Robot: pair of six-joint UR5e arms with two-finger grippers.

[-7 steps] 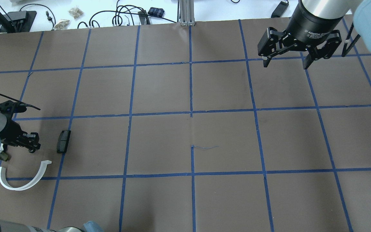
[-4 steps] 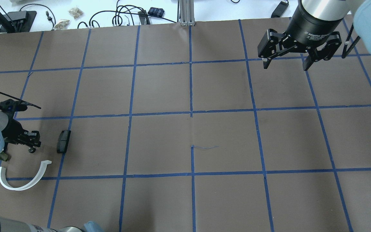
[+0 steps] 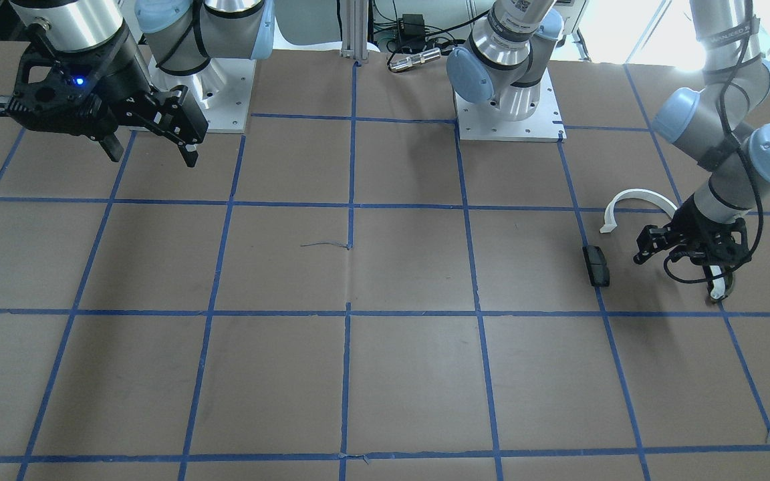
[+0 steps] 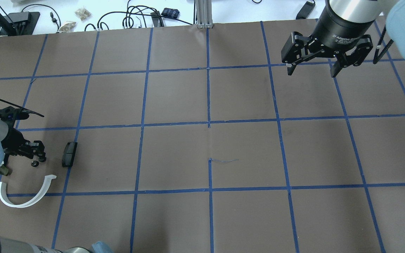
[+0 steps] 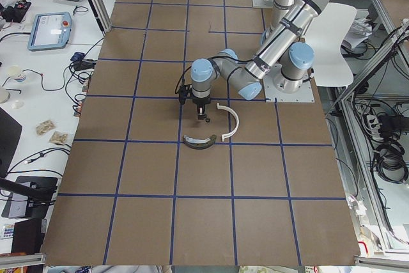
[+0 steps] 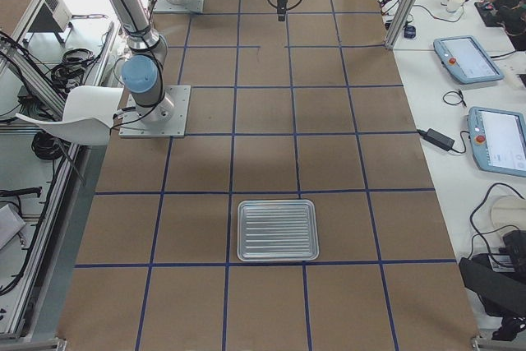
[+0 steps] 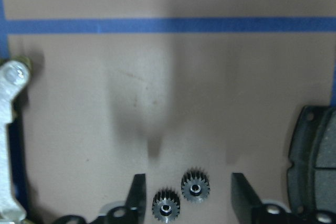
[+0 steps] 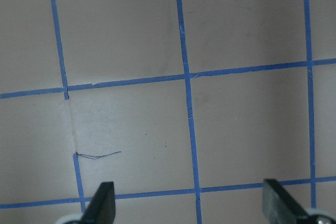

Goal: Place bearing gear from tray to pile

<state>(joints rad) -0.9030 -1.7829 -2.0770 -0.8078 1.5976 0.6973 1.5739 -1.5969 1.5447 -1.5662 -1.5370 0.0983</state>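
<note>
In the left wrist view, the left gripper (image 7: 187,182) is hanging with its fingers spread. A bearing gear (image 7: 195,184) and a second gear (image 7: 166,209) are lying just beside each other on the paper between them, with the black block (image 7: 312,166) off to one side. In the overhead view, the right gripper (image 4: 311,72) is hovering spread and empty, well apart from the white half-ring (image 4: 18,205). In the exterior right view, the tray (image 6: 277,230) is sitting far from both grippers.

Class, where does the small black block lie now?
Overhead view, far left: the small black block sits on a blue tape line, right of the left gripper, near the white arc.
</note>
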